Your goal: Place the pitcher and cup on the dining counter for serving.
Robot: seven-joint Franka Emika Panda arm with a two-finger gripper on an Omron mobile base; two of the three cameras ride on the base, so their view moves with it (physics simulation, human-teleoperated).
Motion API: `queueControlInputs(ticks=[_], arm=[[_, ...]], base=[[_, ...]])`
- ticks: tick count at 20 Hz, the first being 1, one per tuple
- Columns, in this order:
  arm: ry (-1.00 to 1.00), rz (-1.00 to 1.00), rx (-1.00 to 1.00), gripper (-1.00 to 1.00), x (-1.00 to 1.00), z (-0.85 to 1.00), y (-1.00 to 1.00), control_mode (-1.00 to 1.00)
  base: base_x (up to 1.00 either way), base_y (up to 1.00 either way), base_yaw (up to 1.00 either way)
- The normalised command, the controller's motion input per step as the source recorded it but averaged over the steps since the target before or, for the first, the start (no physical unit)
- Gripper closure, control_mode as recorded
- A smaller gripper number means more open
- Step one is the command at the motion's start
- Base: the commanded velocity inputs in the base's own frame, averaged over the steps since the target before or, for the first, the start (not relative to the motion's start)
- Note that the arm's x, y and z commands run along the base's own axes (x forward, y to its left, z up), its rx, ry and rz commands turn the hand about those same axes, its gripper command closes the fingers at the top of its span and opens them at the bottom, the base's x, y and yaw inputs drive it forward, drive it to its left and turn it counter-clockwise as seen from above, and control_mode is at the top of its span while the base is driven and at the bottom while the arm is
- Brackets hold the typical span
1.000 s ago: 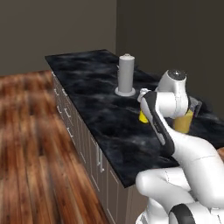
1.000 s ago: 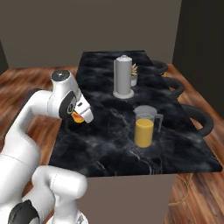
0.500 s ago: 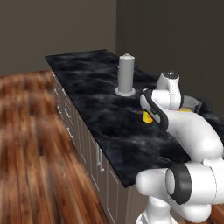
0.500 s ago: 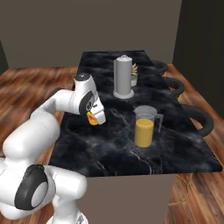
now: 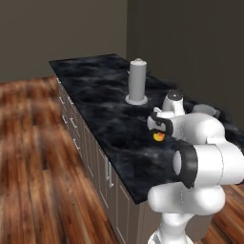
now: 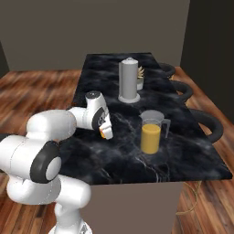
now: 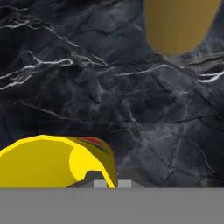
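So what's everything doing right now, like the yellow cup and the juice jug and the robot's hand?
cup: pinched at its rim by the gripper, held just above the counter.
pitcher: standing upright on the counter, part full of orange liquid, nothing touching it.
gripper: shut on the cup.
grey canister: upright on its round base, further along the counter.
dining counter: the pitcher and canister stand on it.
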Motion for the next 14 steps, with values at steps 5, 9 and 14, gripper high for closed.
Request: queueControlInputs(ticks=[5,9,14], arm=[[0.0,-0.13,0.01,1.0,0.27,-0.77,-0.02,-1.0],[0.0,-0.06,0.01,1.0,0.22,-0.47,-0.04,-1.0],[-0.01,0.0,0.0,-1.0,0.04,-0.05,-0.06,-1.0]], base=[[0.0,0.0,0.0],[0.0,0.0,0.0],[0.0,0.0,0.0]])
